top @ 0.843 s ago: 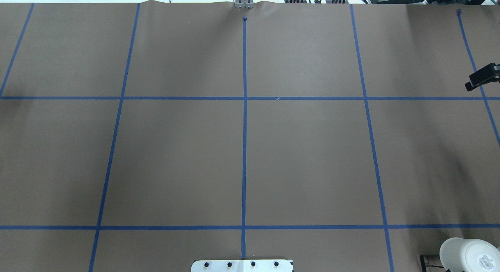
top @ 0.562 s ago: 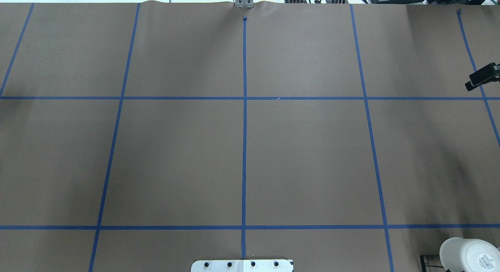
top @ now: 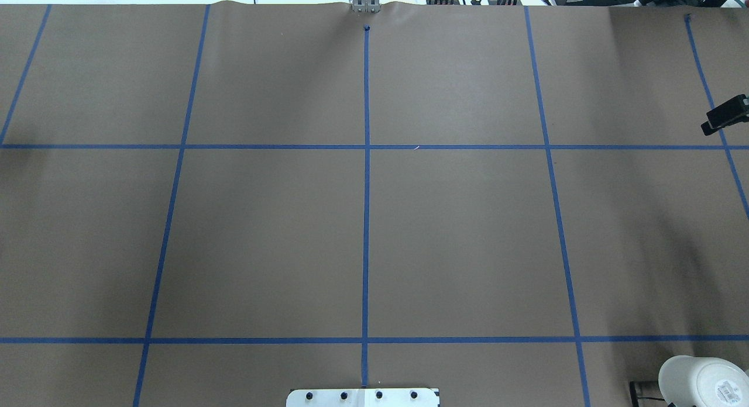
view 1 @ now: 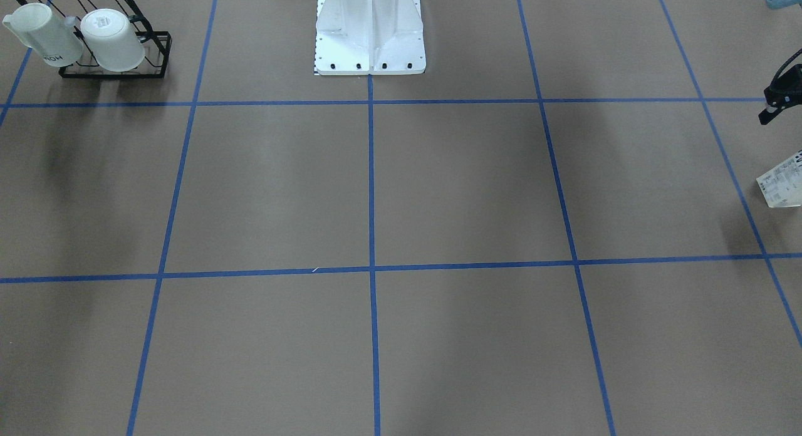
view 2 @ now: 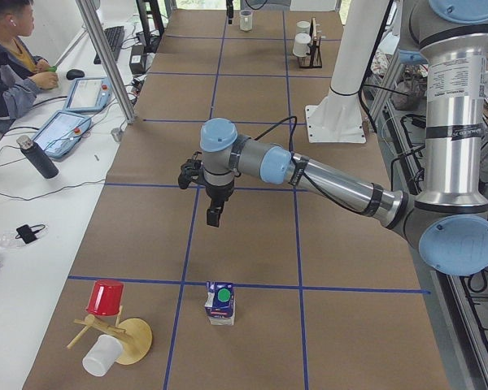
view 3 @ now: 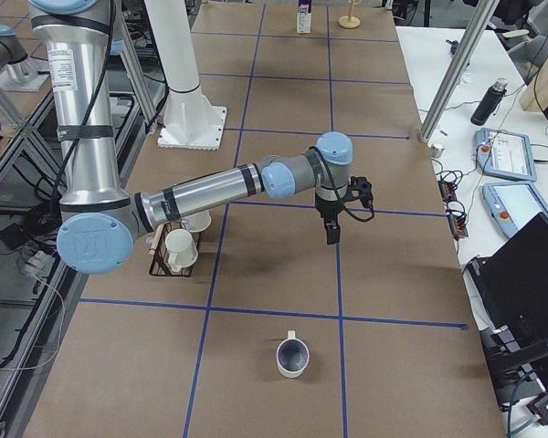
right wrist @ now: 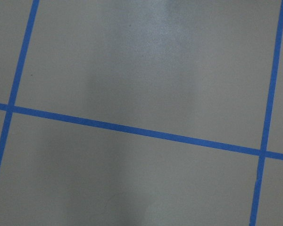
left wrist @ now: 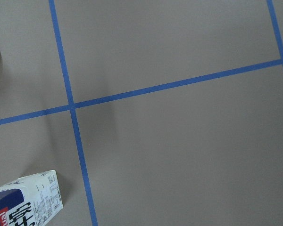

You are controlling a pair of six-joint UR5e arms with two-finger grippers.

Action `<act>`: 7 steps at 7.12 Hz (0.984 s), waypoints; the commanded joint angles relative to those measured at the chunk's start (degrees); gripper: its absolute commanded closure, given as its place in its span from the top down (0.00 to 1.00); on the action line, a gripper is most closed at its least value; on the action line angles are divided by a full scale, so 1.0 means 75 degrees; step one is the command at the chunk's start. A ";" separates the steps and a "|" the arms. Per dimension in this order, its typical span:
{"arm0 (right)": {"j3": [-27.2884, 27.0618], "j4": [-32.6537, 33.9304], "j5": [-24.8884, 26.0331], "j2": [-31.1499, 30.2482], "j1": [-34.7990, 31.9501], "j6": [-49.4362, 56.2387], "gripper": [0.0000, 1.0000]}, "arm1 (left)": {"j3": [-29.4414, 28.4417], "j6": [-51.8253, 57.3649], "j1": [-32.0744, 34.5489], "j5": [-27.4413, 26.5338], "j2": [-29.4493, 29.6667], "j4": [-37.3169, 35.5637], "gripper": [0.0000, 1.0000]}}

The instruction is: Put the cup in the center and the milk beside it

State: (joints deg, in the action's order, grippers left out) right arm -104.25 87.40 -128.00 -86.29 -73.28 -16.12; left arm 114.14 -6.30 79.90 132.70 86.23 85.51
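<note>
The cup (view 3: 291, 354), a white mug with a dark inside, stands upright near the table's right end and shows small in the exterior left view (view 2: 246, 19). The milk (view 2: 220, 302), a blue and white carton with a green cap, stands near the left end; its corner shows in the left wrist view (left wrist: 26, 202). The center (top: 367, 147) is bare. My left gripper (view 2: 214, 221) hangs above the table, short of the milk. My right gripper (view 3: 333, 239) hangs short of the cup. Only slivers of either gripper show at the overhead and front view edges, so I cannot tell how the jaws stand.
A black rack (view 1: 116, 47) with white mugs stands near the robot's base plate (view 1: 369, 66). A wooden stand (view 2: 114, 333) with a red cup and a white cup sits beside the milk. A person sits at a side desk (view 2: 16, 65) with tablets.
The dark tip of the right gripper at the overhead view's right edge has shifted slightly to the right. Nothing else has moved.
</note>
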 commanded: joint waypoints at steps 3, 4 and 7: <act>-0.0126 -0.0167 0.0157 -0.0374 0.0045 0.0063 1.00 | 0.0050 -0.0038 0.0000 -0.0010 -0.0001 0.0000 0.98; -0.0104 -0.0935 0.0146 -0.1085 0.0022 0.0122 1.00 | 0.0050 -0.0050 0.0000 -0.0010 0.0011 0.0000 0.98; 0.1728 -0.2184 -0.0720 -0.1655 -0.1404 0.3062 1.00 | -0.0043 -0.0062 -0.0035 -0.0022 0.0034 0.0000 0.98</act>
State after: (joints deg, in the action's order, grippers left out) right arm -97.79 72.78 -130.80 -98.18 -79.20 -4.00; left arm 114.08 -6.73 79.74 132.61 86.43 85.52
